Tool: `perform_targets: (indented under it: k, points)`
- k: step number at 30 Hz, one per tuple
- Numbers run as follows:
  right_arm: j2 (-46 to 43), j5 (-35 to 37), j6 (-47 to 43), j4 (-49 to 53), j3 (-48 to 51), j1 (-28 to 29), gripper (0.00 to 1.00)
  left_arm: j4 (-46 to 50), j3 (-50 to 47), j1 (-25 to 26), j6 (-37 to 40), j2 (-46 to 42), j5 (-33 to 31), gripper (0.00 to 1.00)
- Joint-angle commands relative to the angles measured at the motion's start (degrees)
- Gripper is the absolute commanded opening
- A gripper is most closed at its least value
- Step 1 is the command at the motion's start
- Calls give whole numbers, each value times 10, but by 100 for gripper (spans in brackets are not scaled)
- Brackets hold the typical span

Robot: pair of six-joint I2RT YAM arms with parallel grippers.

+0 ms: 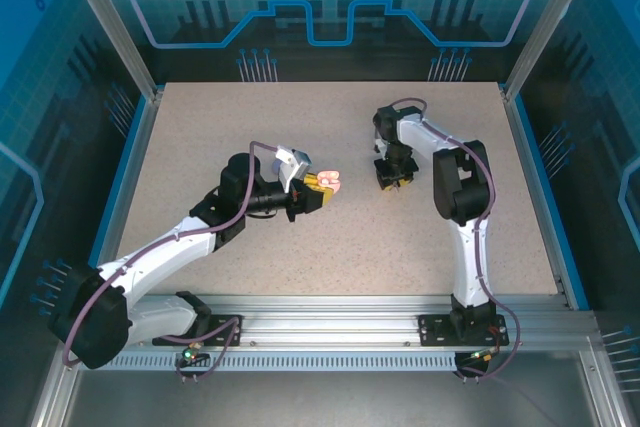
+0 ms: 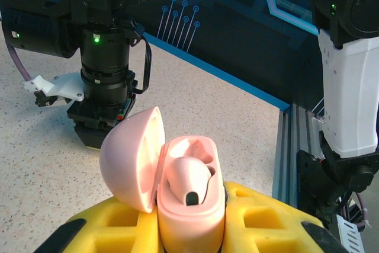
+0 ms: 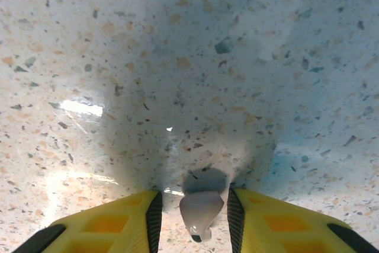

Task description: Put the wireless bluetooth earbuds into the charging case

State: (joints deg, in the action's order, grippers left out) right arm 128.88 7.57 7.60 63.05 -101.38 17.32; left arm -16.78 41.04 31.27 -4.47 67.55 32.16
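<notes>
The pink round case [image 2: 190, 205], lid open, is clamped in the left gripper [image 1: 322, 187]; at its three o'clock, a pale beige earbud [image 3: 200, 213] is straddled by the half-open right gripper [image 3: 193, 198].

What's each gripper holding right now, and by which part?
The left gripper holds the open pink case by its lower body, lid free. The right gripper flanks a pale earbud, with a gap on one side: not gripped.

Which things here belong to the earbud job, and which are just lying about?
Job:
- pink charging case, open, in the left tool
- pale earbud seated in it
- second pale earbud on the speckled table, straddled by the right tool

Not the job:
- speckled table
- aluminium rail at the near edge
</notes>
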Motion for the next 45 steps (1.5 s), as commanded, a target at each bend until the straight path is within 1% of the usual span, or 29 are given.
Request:
perform_targets:
  k: [1,5,11,19,23,27,36,41,45]
  points:
    - [33,22,-2,-20,-8,5,36,2,12,-4,5,-1,-4,7]
    - [37,16,1,-23,-14,3,32,2,12,-4,6,-1,-4,7]
    - [32,6,6,-22,-18,-3,28,3,12,-5,5,-2,-4,7]
    - [35,17,1,-17,-12,-6,30,3,11,-4,4,-3,-4,7]
    - [20,11,8,-28,-2,-11,24,3,10,-5,4,-2,-4,7]
    - [-14,-24,24,-50,20,-23,21,3,9,-4,3,1,-5,7]
    - [-102,-109,68,-118,87,-57,20,-2,10,-4,-6,11,-9,7]
    - [-166,-178,96,-175,151,-78,19,-27,0,-3,-27,23,-45,7]
    - [-219,-232,112,-215,197,-80,19,-42,-3,-3,-50,50,-74,6]
